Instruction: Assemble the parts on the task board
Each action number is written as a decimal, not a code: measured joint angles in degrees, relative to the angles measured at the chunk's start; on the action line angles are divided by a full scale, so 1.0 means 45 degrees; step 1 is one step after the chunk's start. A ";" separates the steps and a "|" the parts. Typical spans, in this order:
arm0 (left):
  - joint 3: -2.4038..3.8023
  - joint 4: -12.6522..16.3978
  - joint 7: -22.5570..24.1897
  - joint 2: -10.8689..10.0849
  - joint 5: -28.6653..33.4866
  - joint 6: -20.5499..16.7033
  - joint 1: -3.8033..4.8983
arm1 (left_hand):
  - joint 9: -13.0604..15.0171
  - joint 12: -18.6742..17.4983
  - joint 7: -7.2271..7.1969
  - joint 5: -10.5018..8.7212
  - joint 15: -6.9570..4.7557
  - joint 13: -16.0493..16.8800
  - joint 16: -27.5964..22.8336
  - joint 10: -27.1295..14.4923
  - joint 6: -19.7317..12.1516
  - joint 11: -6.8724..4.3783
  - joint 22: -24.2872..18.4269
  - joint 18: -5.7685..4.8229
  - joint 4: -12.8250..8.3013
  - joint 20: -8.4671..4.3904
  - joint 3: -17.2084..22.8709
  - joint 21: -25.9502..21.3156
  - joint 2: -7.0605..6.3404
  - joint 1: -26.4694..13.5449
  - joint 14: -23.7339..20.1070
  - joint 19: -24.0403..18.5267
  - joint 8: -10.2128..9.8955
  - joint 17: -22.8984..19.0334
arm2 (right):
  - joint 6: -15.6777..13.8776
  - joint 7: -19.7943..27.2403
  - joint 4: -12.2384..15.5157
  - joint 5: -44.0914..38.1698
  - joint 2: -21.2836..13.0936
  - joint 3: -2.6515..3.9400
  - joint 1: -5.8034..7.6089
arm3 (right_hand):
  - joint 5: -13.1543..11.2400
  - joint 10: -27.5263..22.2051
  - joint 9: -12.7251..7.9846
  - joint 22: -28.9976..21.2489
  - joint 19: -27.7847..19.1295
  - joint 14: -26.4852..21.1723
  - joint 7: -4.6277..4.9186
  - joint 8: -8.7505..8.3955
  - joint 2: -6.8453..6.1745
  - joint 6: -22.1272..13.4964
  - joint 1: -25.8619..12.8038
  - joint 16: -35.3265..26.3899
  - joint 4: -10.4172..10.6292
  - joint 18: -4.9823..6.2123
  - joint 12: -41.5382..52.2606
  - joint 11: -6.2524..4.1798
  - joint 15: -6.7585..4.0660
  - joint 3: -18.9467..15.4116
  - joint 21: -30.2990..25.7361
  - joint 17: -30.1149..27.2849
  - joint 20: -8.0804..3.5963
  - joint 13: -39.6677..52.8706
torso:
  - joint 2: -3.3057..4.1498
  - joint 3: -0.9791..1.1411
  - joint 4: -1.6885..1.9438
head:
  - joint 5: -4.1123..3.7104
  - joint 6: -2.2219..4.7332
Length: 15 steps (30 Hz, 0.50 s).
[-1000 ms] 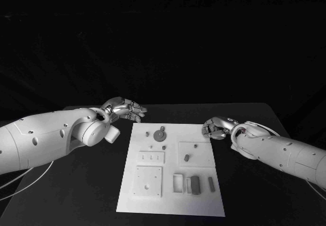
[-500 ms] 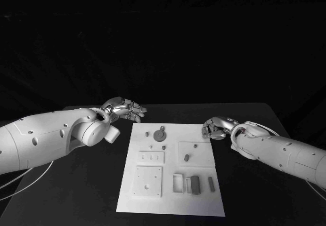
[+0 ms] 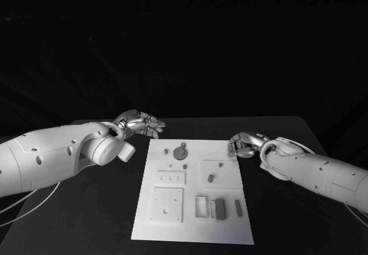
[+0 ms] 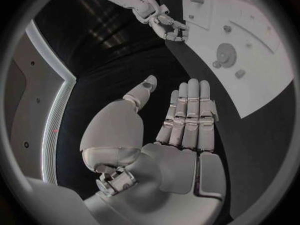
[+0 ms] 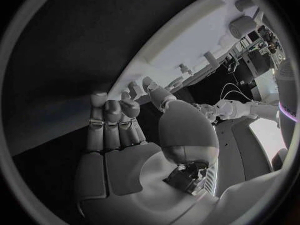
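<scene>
The white task board (image 3: 192, 191) lies in the lower middle of the head view on the black tabletop (image 3: 284, 133), long side running away from the camera. Small grey parts rest on it: a round disc (image 3: 180, 153) near the far edge with a small peg (image 3: 166, 151) just to its left, a short stub (image 3: 210, 178) in the middle, and a dark bar (image 3: 220, 208) beside a slimmer strip (image 3: 239, 207) toward the near right.

The left hand (image 3: 140, 124) hovers off the board's upper left corner, near it but apart from it. In the left wrist view its fingers (image 4: 187, 115) are stretched out straight side by side, thumb apart, and nothing lies in the palm.

The right hand (image 3: 244, 144) sits at the board's upper right corner, just beside the edge; whether it touches the board cannot be told. In the right wrist view its fingers (image 5: 112, 120) are curled in toward the thumb, and it holds nothing.
</scene>
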 measured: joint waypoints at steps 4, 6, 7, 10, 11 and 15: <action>0.0000 -0.0003 -0.0003 0.0000 0.0000 0.0000 0.0000 | 0.0000 0.0000 0.0000 0.0000 0.0000 0.0000 0.0000 0.0000 0.0000 0.0000 -0.0001 -0.0001 0.0000 0.0000 0.0000 0.0000 0.0000 0.0000 0.0000 0.0000 0.0000 0.0000 | -0.0044 -0.0007 0.0019 0.0000 -0.0003 -0.0005 -0.0005 | 0.0000 0.0000 0.0000 0.0000 0.0000 -0.0002 0.0000 -0.0006 0.0000 -0.0001 0.0000 0.0000 -0.0038 0.0000 0.0000 0.0000 0.0001 -0.0038 0.0000 0.0000 0.0000 0.0000 | 0.0001 -0.0001 0.0000 | 0.0000 -0.0011; 0.0000 -0.0004 -0.0005 0.0000 -0.0001 0.0000 0.0000 | 0.0000 0.0000 0.0000 0.0000 0.0000 0.0000 0.0000 0.0000 0.0000 0.0000 -0.0001 -0.0001 0.0000 0.0000 0.0000 0.0000 0.0000 0.0000 0.0000 0.0000 0.0000 0.0010 | -0.0067 -0.0007 0.0019 0.0000 0.0004 -0.0006 -0.0008 | 0.0000 0.0000 0.0001 0.0000 0.0000 -0.0002 -0.0001 -0.0007 0.0011 -0.0001 0.0011 0.0000 -0.0093 0.0000 0.0000 0.0000 0.0001 -0.0093 0.0000 -0.0001 0.0000 -0.0001 | 0.0001 0.0001 -0.0001 | 0.0009 -0.0011; 0.0000 -0.0004 -0.0006 0.0000 -0.0001 0.0000 0.0000 | 0.0000 0.0000 0.0000 0.0000 0.0000 0.0000 0.0000 0.0000 0.0000 0.0000 -0.0001 -0.0001 0.0000 0.0000 0.0000 0.0000 0.0000 0.0000 0.0000 0.0000 0.0000 0.0011 | -0.0077 -0.0007 0.0019 -0.0001 0.0008 -0.0007 -0.0010 | 0.0000 0.0000 0.0001 0.0000 -0.0001 -0.0002 -0.0001 -0.0007 0.0056 -0.0001 0.0057 0.0000 -0.0095 0.0000 0.0000 0.0000 0.0002 -0.0090 0.0000 -0.0011 -0.0001 -0.0001 | 0.0001 0.0005 -0.0001 | 0.0012 -0.0012; 0.0000 -0.0004 -0.0008 0.0006 -0.0001 0.0001 0.0000 | -0.0001 0.0000 0.0000 0.0000 0.0000 0.0000 0.0000 0.0000 0.0000 0.0000 -0.0002 0.0000 0.0000 0.0000 0.0000 0.0000 0.0000 0.0000 0.0000 0.0000 0.0000 0.0011 | -0.0109 -0.0005 0.0018 -0.0002 0.0020 -0.0008 -0.0013 | 0.0000 0.0001 0.0000 -0.0001 -0.0032 -0.0004 -0.0009 -0.0079 0.0164 -0.0031 0.0177 -0.0001 -0.0231 0.0001 0.0000 -0.0001 0.0004 -0.0051 0.0000 -0.0013 -0.0022 -0.0001 | 0.0004 0.0007 -0.0002 | 0.0016 -0.0012; 0.0000 -0.0004 -0.0009 0.0009 -0.0001 0.0002 0.0000 | -0.0001 0.0000 0.0000 0.0000 0.0000 0.0000 0.0000 0.0000 0.0000 0.0000 -0.0002 -0.0001 0.0000 0.0000 0.0000 -0.0044 0.0000 0.0000 0.0000 0.0000 0.0000 0.0011 | -0.0115 -0.0004 0.0017 -0.0003 0.0024 -0.0009 -0.0014 | 0.0000 0.0000 0.0000 -0.0001 -0.0069 -0.0019 -0.0016 -0.0081 0.0159 -0.0107 0.0320 -0.0001 -0.0289 0.0002 0.0000 -0.0001 0.0017 -0.0035 0.0000 -0.0014 -0.0027 -0.0001 | 0.0004 0.0007 -0.0001 | 0.0016 -0.0012; 0.0000 -0.0012 -0.0013 0.0012 -0.0001 0.0002 0.0000 | 0.0001 0.0000 0.0000 0.0000 0.0000 0.0000 0.0000 0.0000 0.0000 0.0000 0.0009 -0.0001 0.0000 0.0000 0.0000 -0.0051 0.0000 0.0000 0.0000 0.0000 0.0000 0.0010 | -0.0120 -0.0003 -0.0002 -0.0035 0.0029 -0.0009 -0.0014 | 0.0000 -0.0044 -0.0011 -0.0001 -0.0071 -0.0021 -0.0074 -0.0146 0.0200 -0.0246 0.0852 -0.0001 -0.0354 0.0002 0.0000 -0.0045 0.0020 0.0001 0.0000 -0.0013 -0.0026 -0.0013 | 0.0005 0.0009 0.0001 | 0.0011 -0.0009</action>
